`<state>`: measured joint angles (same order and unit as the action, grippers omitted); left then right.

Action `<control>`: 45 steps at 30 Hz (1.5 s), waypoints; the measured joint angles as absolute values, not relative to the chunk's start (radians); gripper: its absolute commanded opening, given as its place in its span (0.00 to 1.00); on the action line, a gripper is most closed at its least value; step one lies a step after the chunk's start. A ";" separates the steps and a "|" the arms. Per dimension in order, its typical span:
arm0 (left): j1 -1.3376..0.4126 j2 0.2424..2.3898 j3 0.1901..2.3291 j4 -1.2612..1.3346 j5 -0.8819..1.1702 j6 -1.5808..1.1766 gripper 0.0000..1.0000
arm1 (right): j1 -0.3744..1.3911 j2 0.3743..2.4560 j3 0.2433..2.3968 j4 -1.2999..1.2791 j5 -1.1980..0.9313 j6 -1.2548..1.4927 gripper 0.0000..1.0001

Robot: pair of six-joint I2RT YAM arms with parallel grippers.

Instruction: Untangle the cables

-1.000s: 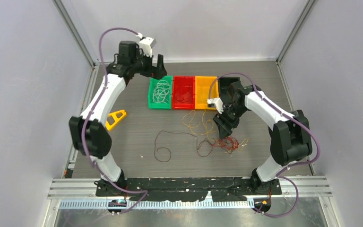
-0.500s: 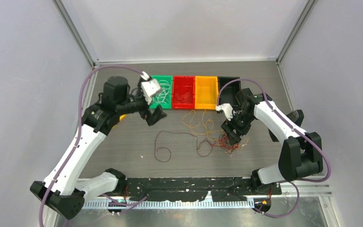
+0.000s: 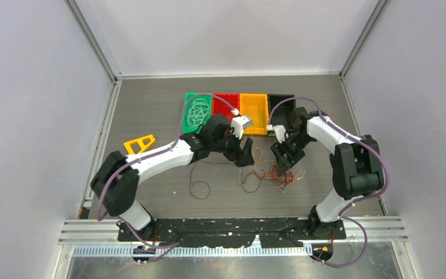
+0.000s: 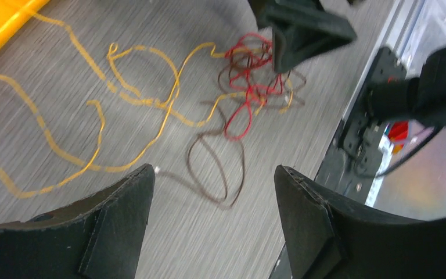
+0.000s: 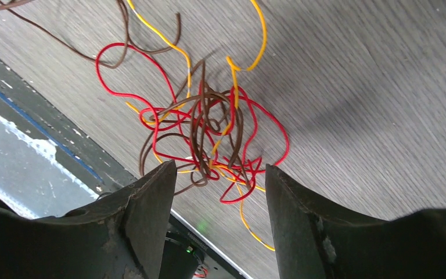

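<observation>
Hovering the black two-finger right gripper [image 5: 220, 168] just above the knot of thin red, dark brown and yellow-orange cables [image 5: 209, 133], lying right of the middle of the grey wood-grain worktop [image 3: 151, 110], nearer the front edge than the back. Holding its fingers [image 5: 145, 221] spread wide, pinching nothing, framing the knot in the gap. Hanging the black two-finger left gripper [image 4: 213, 171] just beside it, toward the middle, likewise spread wide and gripping nothing, above a dark brown loop [image 4: 216, 165] and long yellow-orange curls [image 4: 145, 102] trailing out of the knot toward the back edge. Lying apart, left of the knot in the front half: one long dark brown wire [image 3: 200, 187] curling into a small loop. Sitting in a row at the middle of the back edge, all plastic: a green bin [image 3: 186, 116], a red bin [image 3: 223, 95], an orange bin [image 3: 255, 107] and a black bin [image 3: 279, 100], whitish wires [image 3: 198, 111] coiling inside the green bin. Resting toward the left edge: a yellow triangular plastic piece [image 3: 139, 143].
</observation>
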<state>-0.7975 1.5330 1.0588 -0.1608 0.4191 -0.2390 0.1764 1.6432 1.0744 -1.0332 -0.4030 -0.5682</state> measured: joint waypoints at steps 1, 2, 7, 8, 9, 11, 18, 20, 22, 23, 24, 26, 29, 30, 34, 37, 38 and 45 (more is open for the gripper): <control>-0.807 1.562 1.064 -0.130 0.409 -0.272 0.75 | 0.175 1.643 1.074 -1.032 -0.412 -0.565 0.63; -0.819 1.608 1.081 -0.086 0.393 -0.315 0.75 | 0.175 1.643 1.074 -1.032 -0.423 -0.561 0.63; -0.830 1.810 1.166 0.073 0.322 -0.410 0.63 | 0.175 1.643 1.065 -1.031 -0.440 -0.546 0.63; -0.830 1.843 1.177 0.096 0.308 -0.419 0.59 | 0.175 1.643 1.064 -1.031 -0.440 -0.546 0.63; -0.830 1.866 1.183 0.109 0.297 -0.423 0.58 | 0.175 1.643 1.064 -1.033 -0.441 -0.546 0.63; -0.829 1.908 1.200 0.110 0.259 -0.438 0.58 | 0.175 1.643 1.064 -1.035 -0.443 -0.546 0.63; -0.829 1.885 1.155 0.149 0.214 -0.479 0.68 | 0.175 1.643 1.064 -1.052 -0.435 -0.556 0.62; -0.829 1.829 1.096 0.163 0.214 -0.490 0.70 | 0.175 1.643 1.064 -1.056 -0.435 -0.562 0.62; -0.825 1.744 1.031 0.169 0.213 -0.492 0.70 | 0.175 1.643 1.064 -1.059 -0.436 -0.567 0.62; -0.823 1.692 1.003 0.170 0.212 -0.495 0.70 | 0.175 1.643 1.064 -1.060 -0.436 -0.570 0.62; -0.822 1.660 0.989 0.170 0.210 -0.497 0.69 | 0.175 1.643 1.064 -1.061 -0.437 -0.571 0.62; -0.814 1.605 0.970 0.178 0.199 -0.511 0.69 | 0.175 1.643 1.064 -1.063 -0.438 -0.573 0.61; -0.805 1.618 0.970 0.216 0.190 -0.527 0.68 | 0.175 1.643 1.064 -1.063 -0.440 -0.573 0.61; -0.803 1.642 0.971 0.229 0.190 -0.534 0.67 | 0.175 1.643 1.064 -1.063 -0.441 -0.573 0.61; -0.805 1.795 1.027 0.243 0.190 -0.553 0.60 | 0.175 1.643 1.064 -1.063 -0.440 -0.572 0.61; -0.812 1.890 1.086 0.236 0.190 -0.570 0.35 | 0.175 1.645 1.064 -1.062 -0.440 -0.570 0.60; -0.813 1.906 1.101 0.234 0.190 -0.572 0.18 | 0.175 1.647 1.064 -1.062 -0.440 -0.569 0.60; -0.816 1.750 1.081 0.170 0.231 -0.466 0.00 | 0.175 1.697 1.069 -1.041 -0.414 -0.569 0.53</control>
<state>-0.8158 1.7504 1.0805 0.1703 0.2314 -0.4656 0.1753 1.6974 1.0687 -1.0409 -0.4137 -0.5686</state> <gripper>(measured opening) 0.010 0.565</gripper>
